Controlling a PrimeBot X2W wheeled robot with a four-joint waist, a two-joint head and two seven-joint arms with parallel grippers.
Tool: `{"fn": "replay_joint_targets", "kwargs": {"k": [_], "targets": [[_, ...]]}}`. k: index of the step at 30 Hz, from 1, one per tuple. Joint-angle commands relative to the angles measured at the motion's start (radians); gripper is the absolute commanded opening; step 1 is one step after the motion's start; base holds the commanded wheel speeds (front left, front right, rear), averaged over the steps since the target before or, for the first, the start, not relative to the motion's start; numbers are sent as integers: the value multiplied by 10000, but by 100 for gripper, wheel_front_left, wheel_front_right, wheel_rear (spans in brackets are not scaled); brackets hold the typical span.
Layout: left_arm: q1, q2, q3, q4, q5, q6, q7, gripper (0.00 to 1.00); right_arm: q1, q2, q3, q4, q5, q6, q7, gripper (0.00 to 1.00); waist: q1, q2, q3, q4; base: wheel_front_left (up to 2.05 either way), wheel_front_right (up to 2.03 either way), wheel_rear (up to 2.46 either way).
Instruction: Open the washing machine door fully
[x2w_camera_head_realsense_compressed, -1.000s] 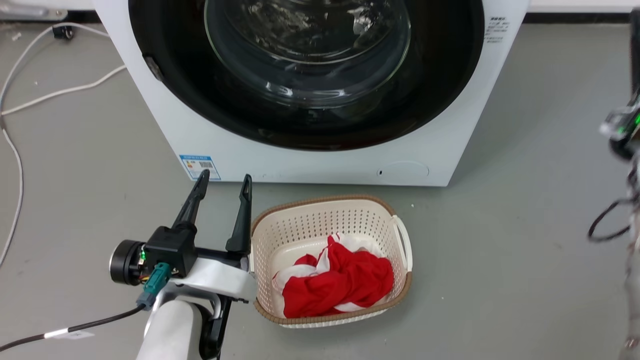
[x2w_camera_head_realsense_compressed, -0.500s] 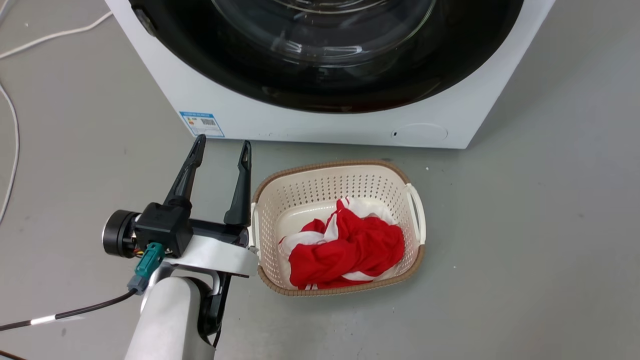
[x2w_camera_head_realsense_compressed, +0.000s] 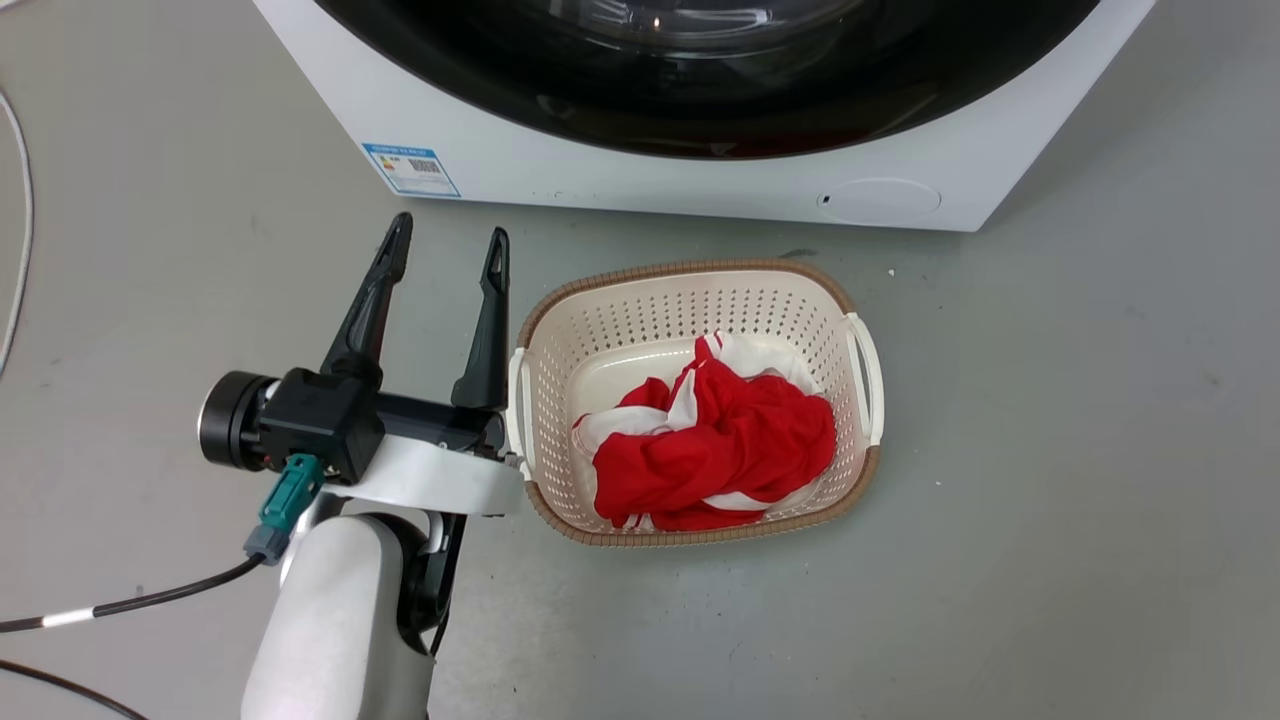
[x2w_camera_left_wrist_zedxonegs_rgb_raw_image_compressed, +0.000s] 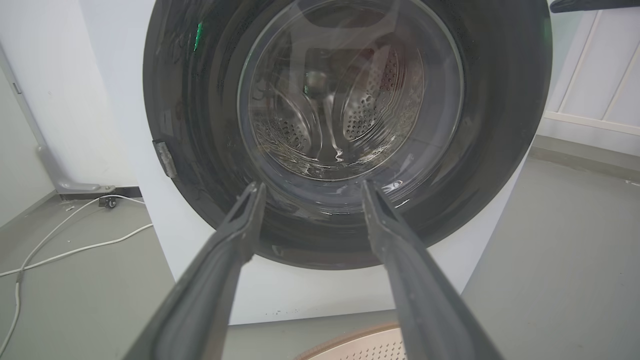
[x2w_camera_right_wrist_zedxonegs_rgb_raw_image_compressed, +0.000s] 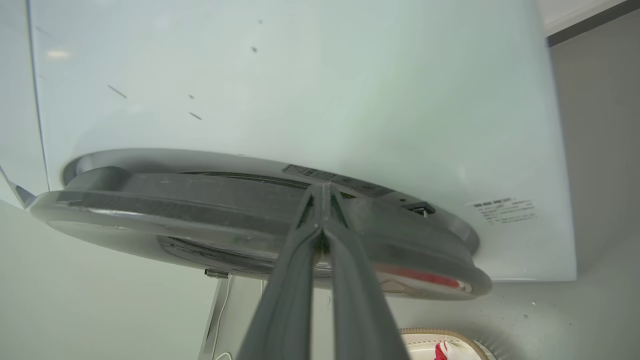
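Washing machine door (x2w_camera_left_wrist_zedxonegs_rgb_raw_image_compressed: 500, 125) is standing ajar from the front of the white washing machine (x2w_camera_left_wrist_zedxonegs_rgb_raw_image_compressed: 320, 292). The left wrist view is showing its whole black face, with the steel drum glinting through the glass. The head view is cutting the door off at 12 o'clock and catching just its lower arc. The right wrist view is looking at it edge-on, showing a gap behind it.

The left gripper (x2w_camera_head_realsense_compressed: 448, 235) is hanging above the grey floor (x2w_camera_head_realsense_compressed: 1050, 500) with its fingers spread wide and nothing between them. It is at 9 o'clock of a cream basket (x2w_camera_head_realsense_compressed: 690, 270) that is holding a red and white cloth (x2w_camera_head_realsense_compressed: 720, 450). The right gripper (x2w_camera_right_wrist_zedxonegs_rgb_raw_image_compressed: 322, 192) is pressing its fingers together, tips lying at the door's rim; contact is unclear.

A blue sticker (x2w_camera_head_realsense_compressed: 410, 168) at 11 o'clock of the basket and a small printed label (x2w_camera_right_wrist_zedxonegs_rgb_raw_image_compressed: 502, 210) at 3 o'clock in the right wrist view are both carrying writing too small to read. A round cap (x2w_camera_head_realsense_compressed: 880, 198) is sitting at 1 o'clock of the basket. A white cable (x2w_camera_left_wrist_zedxonegs_rgb_raw_image_compressed: 75, 245) is trailing at 8 o'clock in the left wrist view.
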Motion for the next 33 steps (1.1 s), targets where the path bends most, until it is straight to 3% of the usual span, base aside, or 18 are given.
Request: {"fn": "replay_joint_targets", "kwargs": {"k": [1, 15, 24, 33], "targets": [[-180, 9, -4, -64, -36, 34, -25, 100, -191, 42, -10, 127, -80, -3, -27, 0, -2, 0, 154, 32, 0, 0, 0], [-372, 10, -225, -132, -215, 145, -27, 100, -593, 111, -51, 538, -442, -2, 263, 0, -2, 0, 652, 128, 0, 0, 0], [-413, 9, -275, -73, -229, 170, -27, 100, -275, 475, -78, -5, 113, 25, 1466, 0, -2, 0, 705, 176, 0, 0, 0], [-340, 9, -339, -26, -297, 182, -27, 100, 241, 657, -188, -400, 365, 23, 1717, 0, -2, 0, 672, 266, 0, 0, 0]]}}
